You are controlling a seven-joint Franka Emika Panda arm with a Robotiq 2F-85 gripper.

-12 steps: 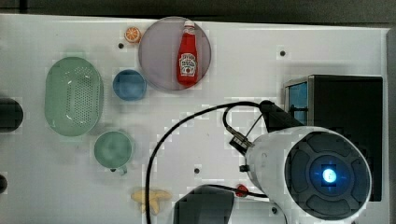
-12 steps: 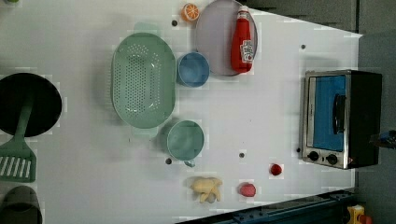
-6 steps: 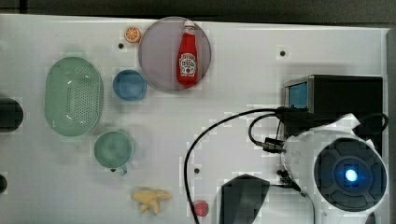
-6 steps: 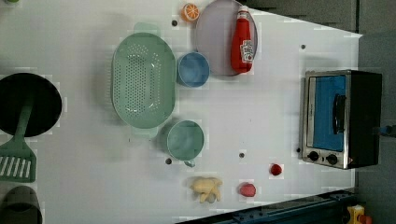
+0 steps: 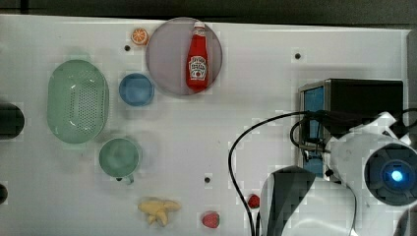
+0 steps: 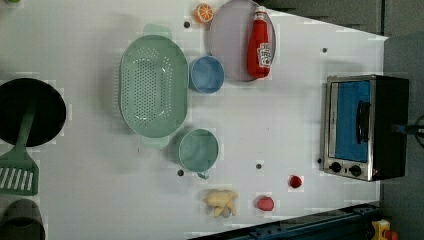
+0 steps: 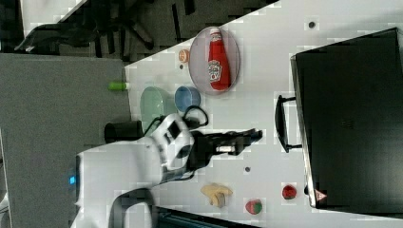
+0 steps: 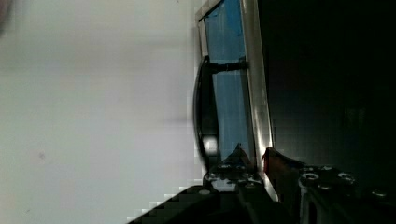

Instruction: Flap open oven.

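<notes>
The oven [image 5: 364,101] stands at the top view's right edge of the white table, black on top with a silver front frame. Its blue glass door [image 6: 352,120] is closed, the bar handle [image 6: 363,121] across it and two black knobs [image 6: 345,168] beside it. In the wrist view my gripper [image 8: 253,156] hovers over the front top edge of the oven, its fingers a narrow gap apart with nothing clamped between them. One fingertip lies over the blue glass next to the handle [image 8: 205,107], the other over the black top. In the right view the gripper [image 7: 254,137] points toward the handle [image 7: 281,124].
A ketchup bottle [image 5: 197,56] lies on a grey plate [image 5: 164,64]. Near it are an orange [image 5: 139,36], a blue bowl [image 5: 136,89], a green colander [image 5: 77,101] and a green cup [image 5: 119,157]. A banana toy [image 5: 158,210] and two red berries [image 5: 210,220] lie at the table's front.
My arm has swung toward the top view's right and now covers part of the oven's front. The oven door has stayed closed and the finger gap is the same.
</notes>
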